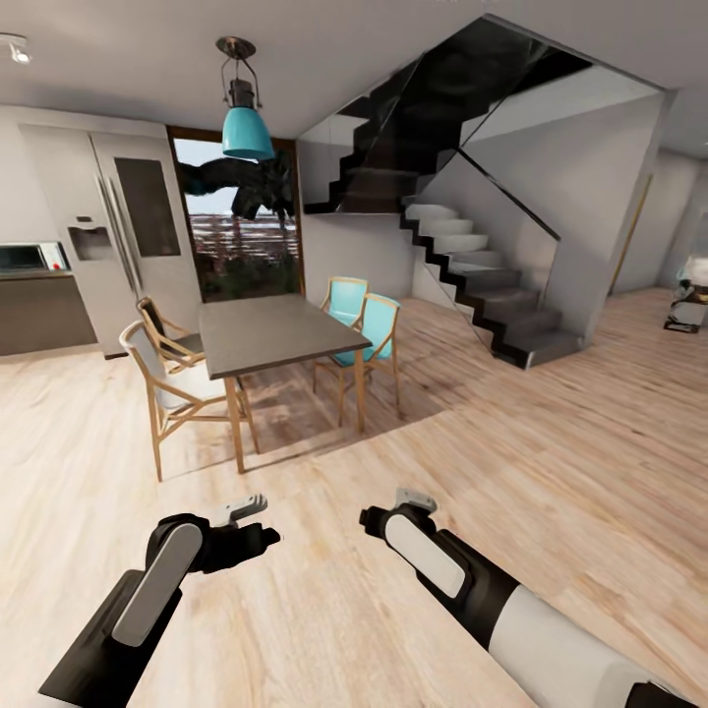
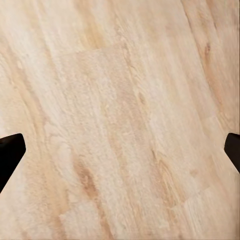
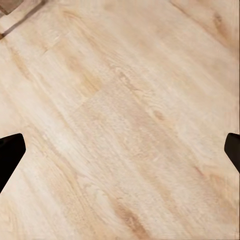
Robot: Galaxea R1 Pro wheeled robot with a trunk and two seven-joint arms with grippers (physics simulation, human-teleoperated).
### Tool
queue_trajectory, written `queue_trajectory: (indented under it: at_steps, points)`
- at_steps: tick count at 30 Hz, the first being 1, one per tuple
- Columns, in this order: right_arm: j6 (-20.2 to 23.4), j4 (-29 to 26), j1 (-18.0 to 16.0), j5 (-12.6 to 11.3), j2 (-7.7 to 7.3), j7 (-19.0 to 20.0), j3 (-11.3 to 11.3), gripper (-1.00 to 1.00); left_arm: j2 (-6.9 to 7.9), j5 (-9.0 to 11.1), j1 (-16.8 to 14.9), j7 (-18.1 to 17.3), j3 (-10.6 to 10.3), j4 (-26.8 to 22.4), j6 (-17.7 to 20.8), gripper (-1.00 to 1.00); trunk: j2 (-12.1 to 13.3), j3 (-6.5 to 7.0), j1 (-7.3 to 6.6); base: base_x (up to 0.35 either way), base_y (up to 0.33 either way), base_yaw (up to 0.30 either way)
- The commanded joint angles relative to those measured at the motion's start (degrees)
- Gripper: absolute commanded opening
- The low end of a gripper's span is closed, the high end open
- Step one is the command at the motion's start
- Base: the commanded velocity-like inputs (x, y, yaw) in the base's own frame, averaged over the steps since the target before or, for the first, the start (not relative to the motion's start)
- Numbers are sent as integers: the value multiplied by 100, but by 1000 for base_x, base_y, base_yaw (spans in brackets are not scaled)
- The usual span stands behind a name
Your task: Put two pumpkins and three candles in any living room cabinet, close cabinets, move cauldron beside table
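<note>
Head view, left to right: grey refrigerator point(image 1: 118, 236) at far left wall; dark dining table point(image 1: 275, 332) with wooden chairs, teal pendant lamp point(image 1: 246, 126) above it; black staircase point(image 1: 472, 265) at right. Pale wood floor point(image 1: 551, 462) throughout. Left gripper point(image 1: 258, 521) high over the floor, fingers spread wide apart, holding nothing. Right gripper point(image 1: 393, 511) beside it, fingers likewise spread, empty. Both wrist views look down on bare floor planks between dark fingertips point(image 2: 10, 150).
</note>
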Motion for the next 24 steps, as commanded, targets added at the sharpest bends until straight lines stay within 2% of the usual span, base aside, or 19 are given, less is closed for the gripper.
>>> queue_trajectory:
  at_steps: [1,7,15,21,24]
  points:
    - [23,18,-8,-20,1,-30,11,100,6,53,-4,60,-10,-9,6,100,-4,-6,1,93,-234,-294]
    - [14,238,-8,-24,8,-32,2,100,9,53,-4,60,-15,-9,6,100,-4,-5,1,132,-246,-244]
    - [14,476,-8,-37,8,-25,3,100,6,53,-4,60,-30,-9,6,100,-4,-5,1,157,-250,-20]
    - [-9,573,-8,-243,14,-39,-6,100,6,53,-4,60,-33,-1,6,100,-4,-5,1,160,-250,-1]
    - [-10,573,-8,-264,16,-36,-7,100,6,53,-4,60,-33,0,6,100,-4,-5,1,161,-250,0]
